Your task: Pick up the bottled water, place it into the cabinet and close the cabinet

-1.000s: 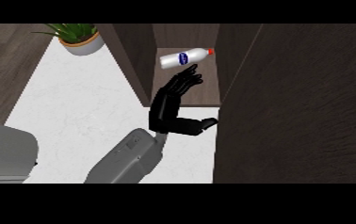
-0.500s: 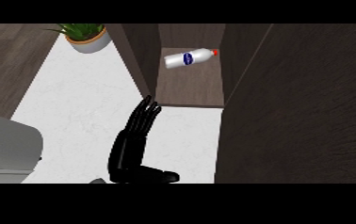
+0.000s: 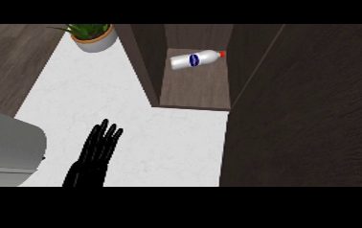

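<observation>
The bottle (image 3: 196,59) lies on its side on the shelf inside the open cabinet (image 3: 194,95), red cap toward the cabinet's right wall. One robot hand (image 3: 96,155) shows over the white worktop (image 3: 155,126), well below and left of the cabinet, its fingers straight and holding nothing. A potted plant (image 3: 94,35) stands just left of the cabinet.
</observation>
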